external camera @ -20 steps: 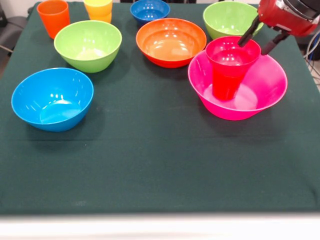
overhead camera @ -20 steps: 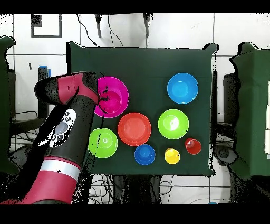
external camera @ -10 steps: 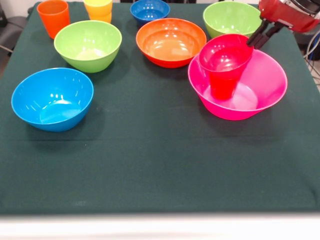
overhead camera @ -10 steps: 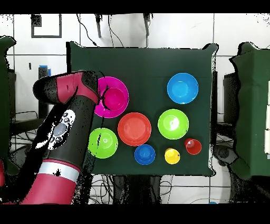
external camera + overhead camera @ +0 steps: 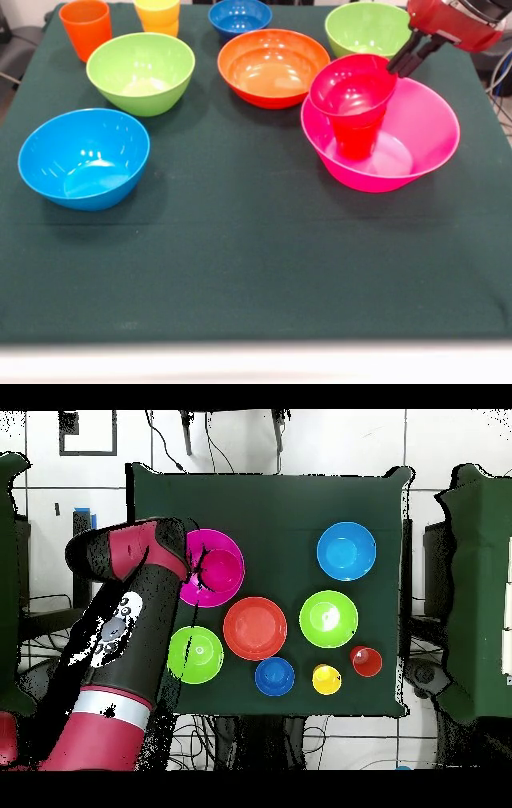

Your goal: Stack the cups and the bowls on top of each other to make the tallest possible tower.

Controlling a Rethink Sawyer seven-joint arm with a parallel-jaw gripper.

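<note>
Cups and bowls sit all over the counter (image 5: 240, 264), and the job is to pile them into one tall tower. Up in the far corner, the claw (image 5: 398, 66) has its two black fingers pinched together on the rim of a small pink bowl on top of the red cup (image 5: 353, 100). That cup is inside the big pink bowl (image 5: 424, 132), and the small bowl leans over to one side, likely because the claw grips only one edge of it. The pink bowl makes a good bottom for a tower, since it is wide and will not tip. Just behind it sits a lime green bowl (image 5: 366, 28), and beside that the orange bowl (image 5: 272, 68), so the small bowl must not bump them. Farther off are the small dark blue bowl (image 5: 239, 18), the yellow cup (image 5: 158, 15), the orange cup (image 5: 85, 28), another lime green bowl (image 5: 141, 72) and the light blue bowl (image 5: 83, 158). They are spread well apart, so I think each one can be picked up alone.
</note>
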